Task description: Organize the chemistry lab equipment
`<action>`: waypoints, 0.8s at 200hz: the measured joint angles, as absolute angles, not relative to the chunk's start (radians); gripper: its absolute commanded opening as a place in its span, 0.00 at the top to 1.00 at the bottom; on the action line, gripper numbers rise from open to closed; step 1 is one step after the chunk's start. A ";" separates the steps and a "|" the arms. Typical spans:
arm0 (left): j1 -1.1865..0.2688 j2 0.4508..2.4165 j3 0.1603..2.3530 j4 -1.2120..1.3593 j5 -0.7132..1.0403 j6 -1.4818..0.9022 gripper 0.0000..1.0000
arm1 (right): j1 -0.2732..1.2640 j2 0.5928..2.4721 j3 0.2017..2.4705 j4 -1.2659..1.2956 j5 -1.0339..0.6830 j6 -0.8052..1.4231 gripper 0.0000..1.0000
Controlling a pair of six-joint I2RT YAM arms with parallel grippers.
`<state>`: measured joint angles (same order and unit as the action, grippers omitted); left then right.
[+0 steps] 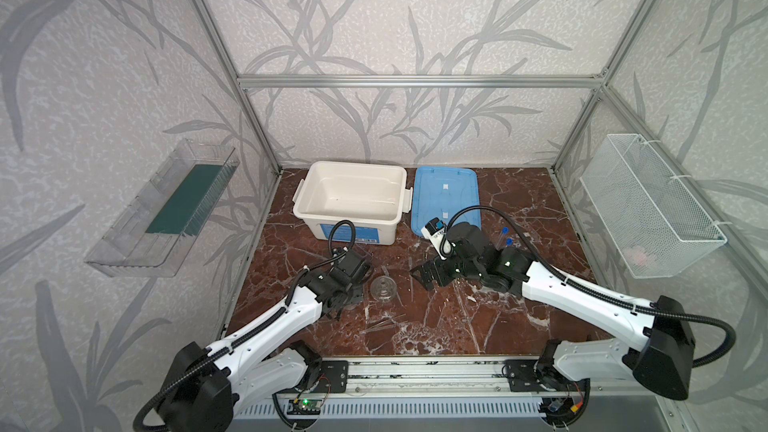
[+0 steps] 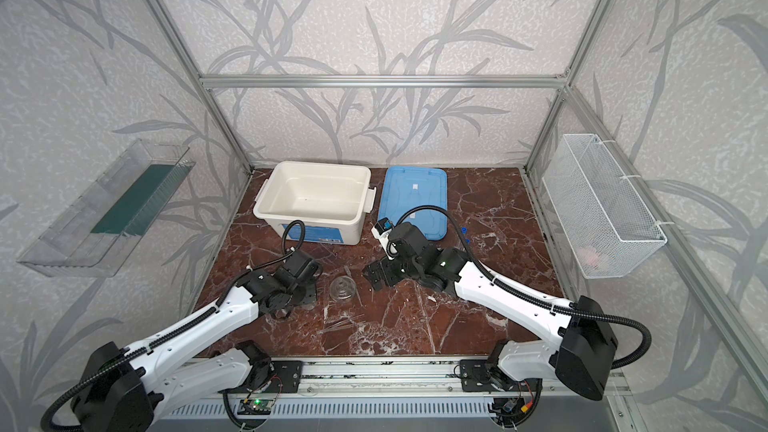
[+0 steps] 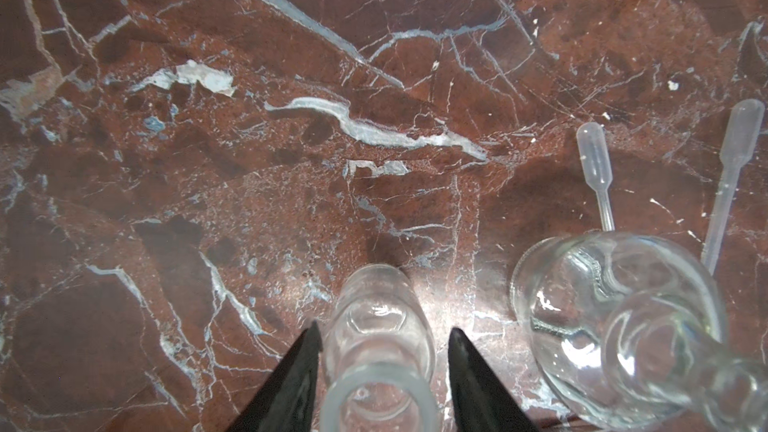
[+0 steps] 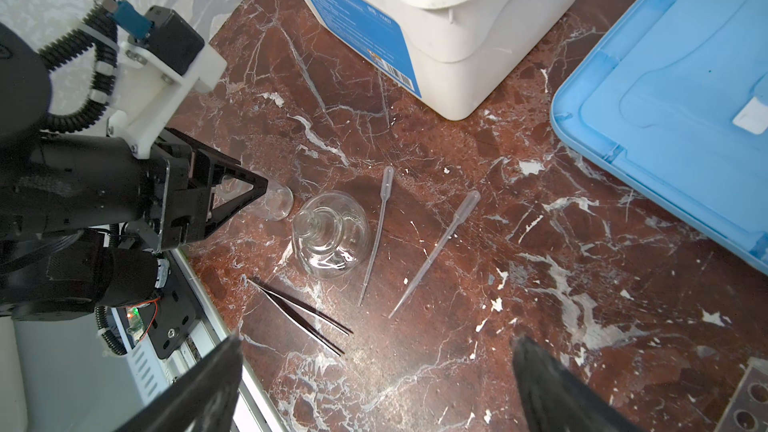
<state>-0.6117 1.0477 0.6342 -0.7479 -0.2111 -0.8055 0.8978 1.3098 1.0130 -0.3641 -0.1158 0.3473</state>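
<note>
In both top views the flask (image 1: 383, 288) stands upright mid-table (image 1: 457, 326), just beside the left gripper (image 1: 347, 303). The right gripper (image 1: 424, 274) hangs near the flask's other side. Blue-capped tubes (image 1: 505, 233) lie behind the right arm, near the lid (image 1: 446, 184). The tub (image 1: 353, 168) sits beside the lid at the back.

In the left wrist view the left jaws straddle an upright beaker (image 3: 378, 338). They are partly parted, with a thin gap at each tip. The flask stands just beside the beaker, and two pipettes (image 3: 594, 160) lie past the flask.

In the right wrist view the right jaws are spread wide with nothing between them. Below them lie the pipettes and tweezers (image 4: 299, 313), near the flask. A rack (image 4: 748, 401) corner shows at the edge.
</note>
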 measured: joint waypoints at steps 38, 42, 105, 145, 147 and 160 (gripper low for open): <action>-0.612 1.084 0.634 -0.759 -0.215 -0.807 0.51 | 0.898 1.320 1.013 -0.364 -0.113 0.348 0.01; -0.612 1.090 0.634 -0.759 -0.216 -0.808 0.52 | 0.898 1.320 1.014 -0.364 -0.113 0.348 0.01; -0.611 1.113 0.640 -0.764 -0.216 -0.806 0.69 | 0.898 1.322 1.015 -0.364 -0.113 0.348 0.01; -0.611 1.113 0.641 -0.778 -0.214 -0.809 0.48 | 0.898 1.326 1.015 -0.364 -0.113 0.348 0.01; -0.611 1.113 0.641 -0.778 -0.213 -0.808 0.48 | 0.898 1.327 1.015 -0.364 -0.113 0.348 0.01; -0.611 1.110 0.641 -0.785 -0.210 -0.808 0.48 | 0.898 1.328 1.015 -0.364 -0.112 0.348 0.01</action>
